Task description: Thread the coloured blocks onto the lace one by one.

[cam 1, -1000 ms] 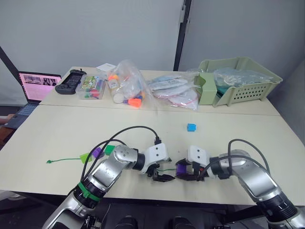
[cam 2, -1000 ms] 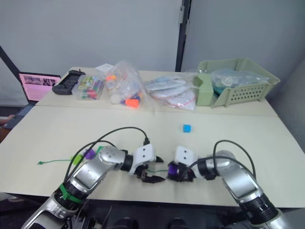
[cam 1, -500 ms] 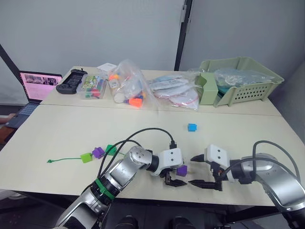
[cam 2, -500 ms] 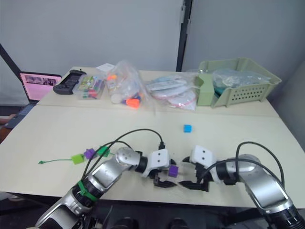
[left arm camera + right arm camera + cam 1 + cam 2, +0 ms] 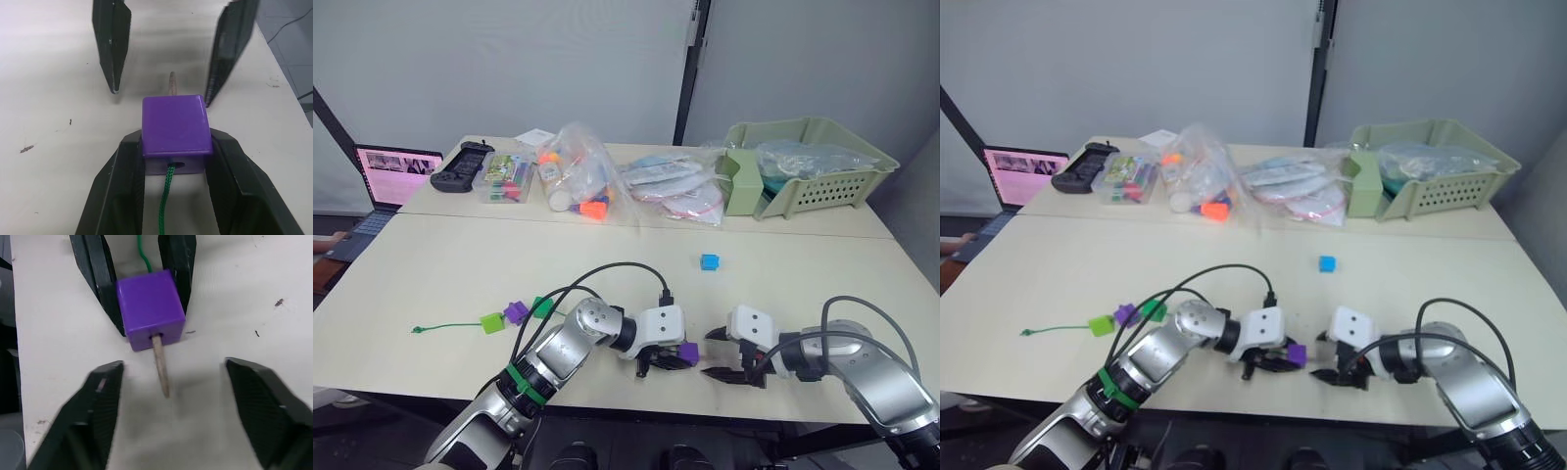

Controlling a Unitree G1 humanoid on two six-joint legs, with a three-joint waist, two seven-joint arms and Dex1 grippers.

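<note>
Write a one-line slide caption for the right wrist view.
Left gripper holds a purple block with the lace's tan tip poking through, between the open right gripper's fingers.

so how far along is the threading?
Done: three blocks sit on the lace. In hand: left gripper clamps a purple block, tan tip poking through; right gripper open around it. Left: blue block.

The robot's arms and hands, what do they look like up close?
Both arms are silver metal, ending in white blocky wrist housings. Each hand, left hand and right hand, has two tapered black fingers. Thick black cables loop over each forearm, and the left arm wears a green band.
</note>
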